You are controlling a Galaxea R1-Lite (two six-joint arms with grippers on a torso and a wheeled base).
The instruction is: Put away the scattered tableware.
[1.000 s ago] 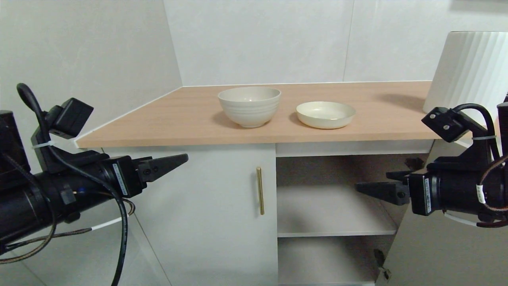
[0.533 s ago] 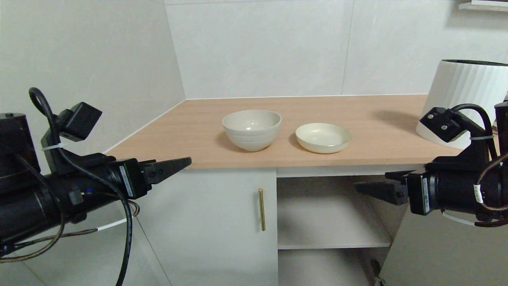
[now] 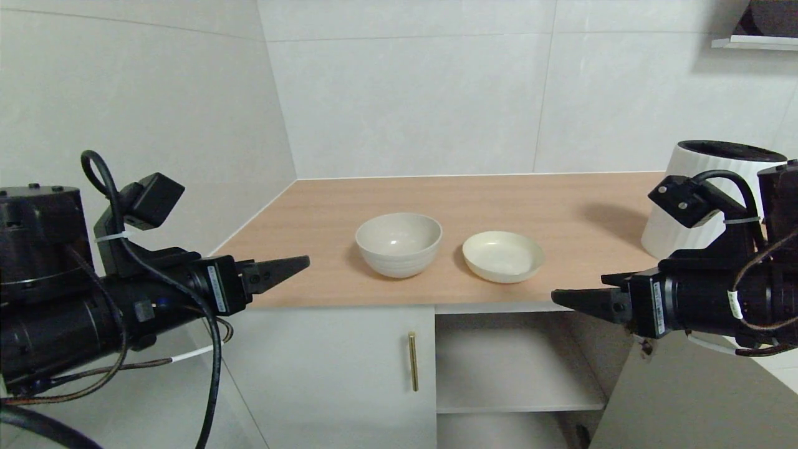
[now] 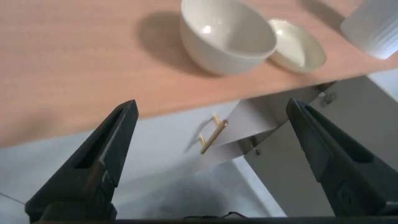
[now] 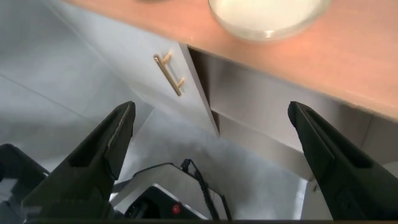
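A deep off-white bowl and a shallow cream dish stand side by side on the wooden countertop, near its front edge. My left gripper hovers off the counter's left front corner, left of the bowl, with its fingers spread wide in the left wrist view. That view has the bowl and dish ahead of it. My right gripper hovers in front of the counter's front edge, to the right of the dish, open and holding nothing. The dish lies beyond it.
A white ribbed container stands at the counter's right end. Under the counter, the left cabinet door with a brass handle is closed. The right compartment stands open with a shelf, its door swung out below my right arm. Walls close in left and behind.
The head camera has risen, so the countertop is seen more from above. Both grippers have barely moved. Bowl and dish have not moved.
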